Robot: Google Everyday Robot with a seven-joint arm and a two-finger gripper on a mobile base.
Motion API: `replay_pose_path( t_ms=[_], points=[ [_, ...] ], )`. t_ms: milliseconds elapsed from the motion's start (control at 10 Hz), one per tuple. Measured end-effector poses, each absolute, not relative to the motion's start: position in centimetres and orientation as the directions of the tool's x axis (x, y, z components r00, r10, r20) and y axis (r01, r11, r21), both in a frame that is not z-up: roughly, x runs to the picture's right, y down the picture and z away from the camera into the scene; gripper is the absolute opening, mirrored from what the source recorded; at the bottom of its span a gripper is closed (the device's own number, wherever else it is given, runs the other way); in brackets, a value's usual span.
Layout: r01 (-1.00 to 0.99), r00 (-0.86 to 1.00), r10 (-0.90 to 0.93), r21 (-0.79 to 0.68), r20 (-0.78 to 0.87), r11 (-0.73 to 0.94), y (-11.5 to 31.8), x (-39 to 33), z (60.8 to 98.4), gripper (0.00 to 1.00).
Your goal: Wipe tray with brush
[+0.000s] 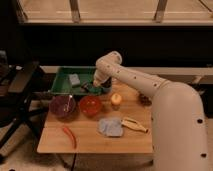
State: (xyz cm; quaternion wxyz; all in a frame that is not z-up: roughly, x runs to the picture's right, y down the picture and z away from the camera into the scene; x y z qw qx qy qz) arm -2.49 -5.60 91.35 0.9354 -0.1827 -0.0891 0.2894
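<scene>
On a wooden bench (95,142), the claw (95,86) reaches into one shallow green plastic tray (61,83) over a small dark brush (86,88); its grip cannot be told. Two round bowls (63,105) sit nearby.

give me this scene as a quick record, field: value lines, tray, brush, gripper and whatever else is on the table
tray: green tray at the table's back left
in tray: grey-blue block
gripper: gripper low over the tray's right end
brush: small dark brush at the gripper, inside the tray
bowls: purple bowl and red bowl, in front of the tray
other items: orange fruit, blue-grey cloth, tan wooden scoop, red chili
table: wooden table
</scene>
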Motion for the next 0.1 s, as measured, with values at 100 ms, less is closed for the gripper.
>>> replay_pose_path(
  t_ms=[100],
  points=[
    [-0.53, 0.796, 0.601, -0.399, 0.068, 0.748, -6.79, -2.05, 91.91, 0.04]
  ],
)
